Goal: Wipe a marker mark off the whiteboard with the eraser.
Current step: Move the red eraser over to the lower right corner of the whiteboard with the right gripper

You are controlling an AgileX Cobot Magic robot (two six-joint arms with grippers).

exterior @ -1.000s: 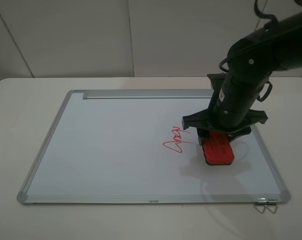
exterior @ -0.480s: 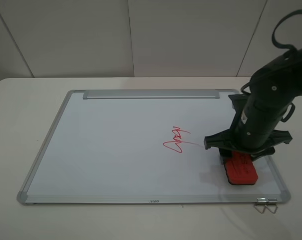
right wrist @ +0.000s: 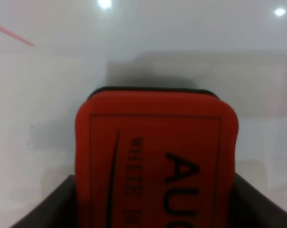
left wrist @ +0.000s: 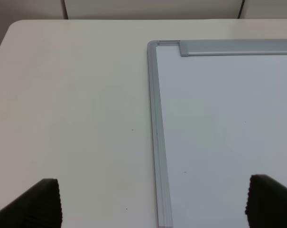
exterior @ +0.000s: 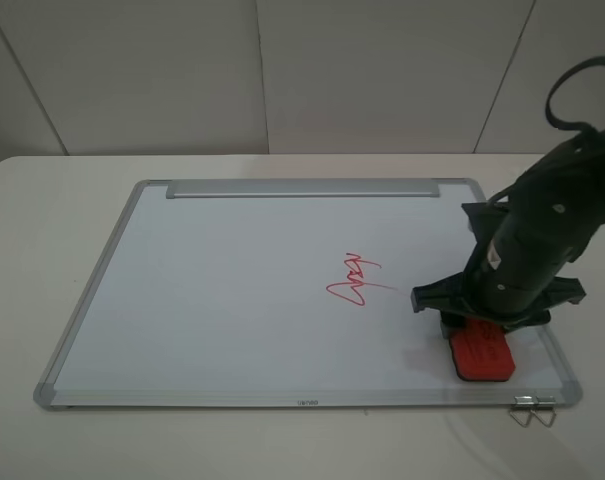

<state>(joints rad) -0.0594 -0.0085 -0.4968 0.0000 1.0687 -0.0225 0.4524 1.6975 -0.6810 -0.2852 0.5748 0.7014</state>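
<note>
**A:** Where is the eraser?

**B:** The eraser sits flat on the whiteboard, near the front right corner, close to the metal clips.

**A:** Is it held?

**B:** Yes. The right end effector is clamped on its sides. The wrist view shows the red top with black lettering between the fingers.

**A:** And the marker mark?

**B:** The marker mark lies near the board's middle, left of the eraser and clear of it.

**A:** The other arm?

**B:** The left end effector is spread wide, holding nothing. Its camera looks down on the board's frame edge and the white bench.
</note>
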